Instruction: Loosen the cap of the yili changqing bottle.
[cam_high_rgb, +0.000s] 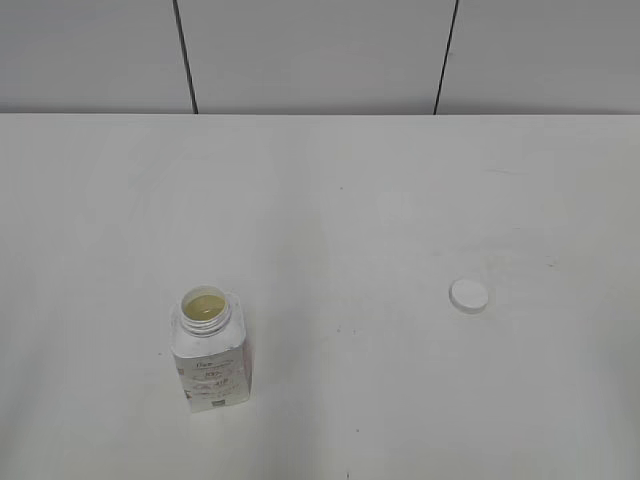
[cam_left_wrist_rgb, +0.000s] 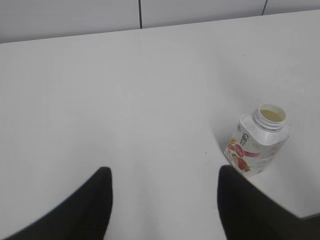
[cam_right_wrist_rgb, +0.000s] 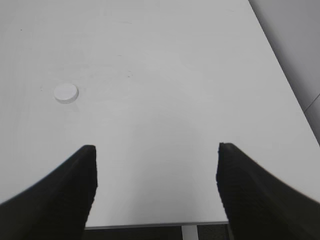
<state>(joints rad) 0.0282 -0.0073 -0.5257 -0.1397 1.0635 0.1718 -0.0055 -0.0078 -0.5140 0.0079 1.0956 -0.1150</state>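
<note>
The cap lies flat on the white table, right of centre in the exterior view, off the yili changqing bottle, which stands upright and open-necked at lower left, well apart from it. The left gripper and right gripper both hang spread wide, holding nothing.

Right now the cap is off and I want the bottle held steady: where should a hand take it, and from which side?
Grip the yili changqing bottle around its squarish body, below the shoulders, coming in level from the side with the left hand, which is open and nearest. It stands upright and its neck is open with drink inside, so a grip from above is probably unwise. The cap lies flat, well apart.
</note>
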